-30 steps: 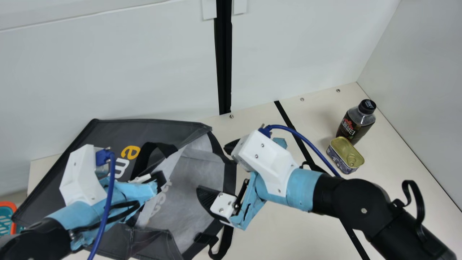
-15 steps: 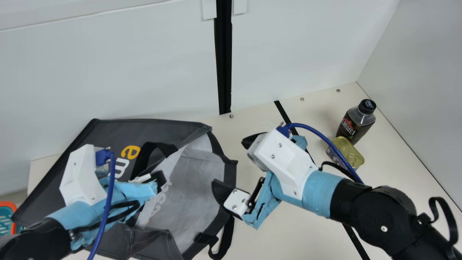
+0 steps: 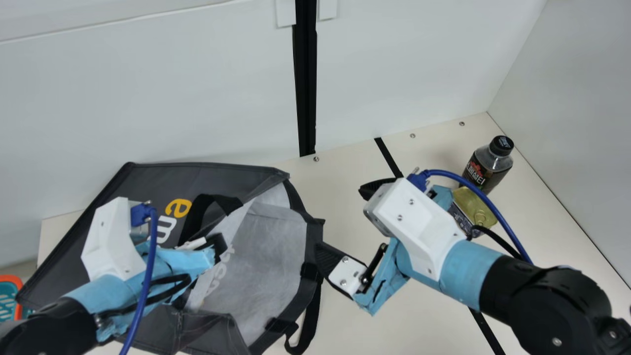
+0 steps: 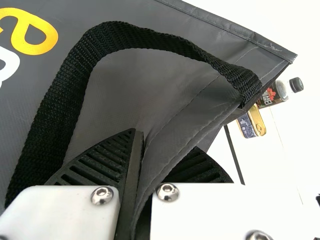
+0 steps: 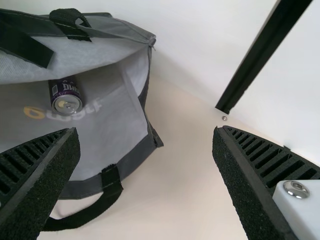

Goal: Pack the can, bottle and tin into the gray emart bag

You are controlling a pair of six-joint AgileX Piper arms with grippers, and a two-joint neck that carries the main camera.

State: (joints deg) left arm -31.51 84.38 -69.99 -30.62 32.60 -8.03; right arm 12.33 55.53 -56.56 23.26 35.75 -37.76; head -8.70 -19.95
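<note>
The gray bag point(image 3: 268, 246) lies on its side with its mouth facing right. My left gripper point(image 3: 217, 246) is at its upper edge; in the left wrist view, my left gripper point(image 4: 137, 165) is shut on the bag's edge point(image 4: 175, 145) beside the black handle. My right gripper point(image 3: 345, 224) stands open just right of the mouth; in the right wrist view, my right gripper point(image 5: 146, 145) has nothing between its fingers. Inside the bag lies the dark can point(image 5: 66, 97). Upright at the far right stands the bottle point(image 3: 487, 167), and the tin point(image 3: 473, 207) sits beside it, partly behind the right arm.
An orange-rimmed teal basket point(image 3: 18, 281) is at the far left. White walls stand behind and to the right of the table point(image 3: 340, 172). A loose bag strap point(image 3: 309, 320) lies on the table below the mouth.
My right gripper has moved rightward from the bag's mouth toward the tin, staying open. The left arm and the bag have kept still.
</note>
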